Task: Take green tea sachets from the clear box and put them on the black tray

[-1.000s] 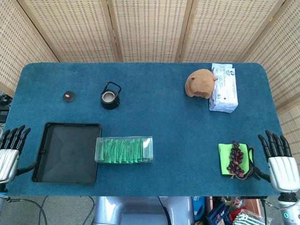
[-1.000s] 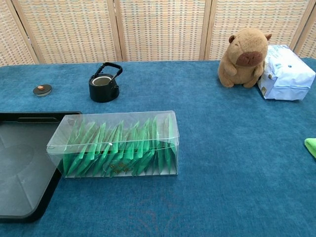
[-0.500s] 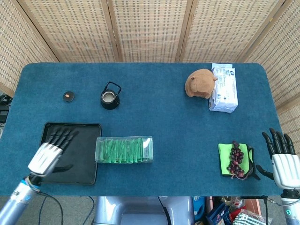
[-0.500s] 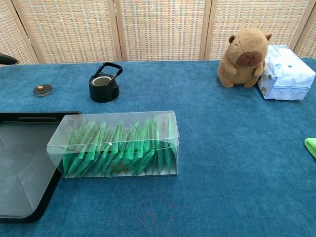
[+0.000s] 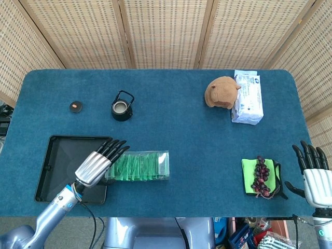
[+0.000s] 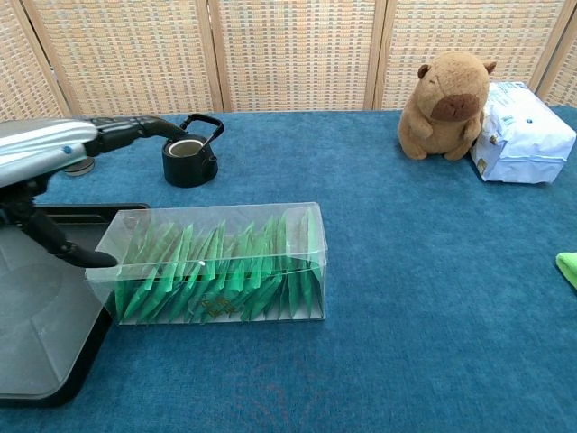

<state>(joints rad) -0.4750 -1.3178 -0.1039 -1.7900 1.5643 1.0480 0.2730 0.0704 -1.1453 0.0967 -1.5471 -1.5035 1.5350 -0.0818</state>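
A clear box (image 5: 137,165) (image 6: 213,262) full of green tea sachets (image 5: 134,167) (image 6: 221,271) lies on the blue table, just right of the black tray (image 5: 57,155) (image 6: 36,311). My left hand (image 5: 98,163) (image 6: 54,153) hovers over the tray's right edge and the box's left end, fingers straight and apart, holding nothing. In the chest view its thumb reaches down near the box's left end. My right hand (image 5: 315,179) is off the table's front right corner, fingers spread and empty; the chest view does not show it.
A small black teapot (image 5: 122,106) (image 6: 189,153) and a dark round lid (image 5: 76,106) stand behind the tray. A brown plush toy (image 5: 222,92) (image 6: 448,104) and a white packet (image 5: 247,97) (image 6: 523,133) sit at the back right. Dark grapes on a green cloth (image 5: 261,176) lie near my right hand.
My left hand has swung in from the table's left edge, across the tray, to the box's left end. My right hand has drifted slightly to the right.
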